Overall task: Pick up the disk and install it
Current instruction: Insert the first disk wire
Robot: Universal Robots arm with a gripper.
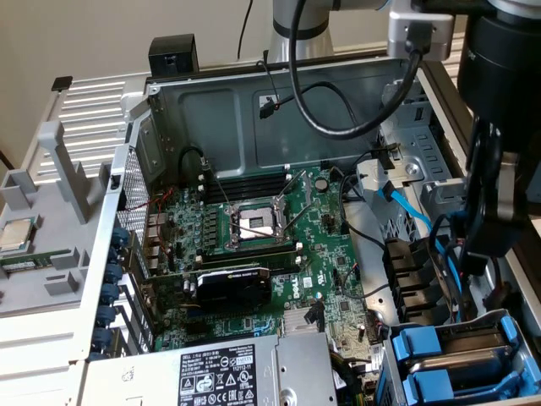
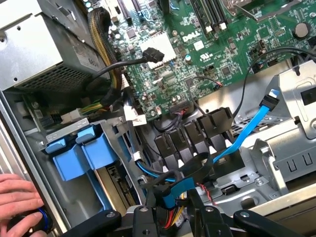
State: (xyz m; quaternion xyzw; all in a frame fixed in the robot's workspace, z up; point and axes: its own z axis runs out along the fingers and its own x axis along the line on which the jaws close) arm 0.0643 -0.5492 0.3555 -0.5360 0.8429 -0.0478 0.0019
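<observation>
The disk is hidden; I cannot pick out its silver body anywhere. Two blue carrier fronts (image 2: 79,155) sit side by side in the drive bay, also seen at the exterior view's lower right as blue carrier fronts (image 1: 427,359). My gripper (image 2: 173,217) hangs low inside the open computer case, right over a tangle of black cables and a blue cable, a short way from the bay. The black arm (image 1: 494,144) reaches down along the exterior view's right side. A person's hand (image 2: 17,200) rests at the case edge beside the bay, on something dark.
The green motherboard (image 1: 254,228) fills the case floor, with a black card (image 1: 232,283) on it. The grey power-supply box (image 1: 228,372) stands beside the bay. A blue data cable (image 2: 247,128) and a row of black clips (image 2: 197,133) lie close to the gripper.
</observation>
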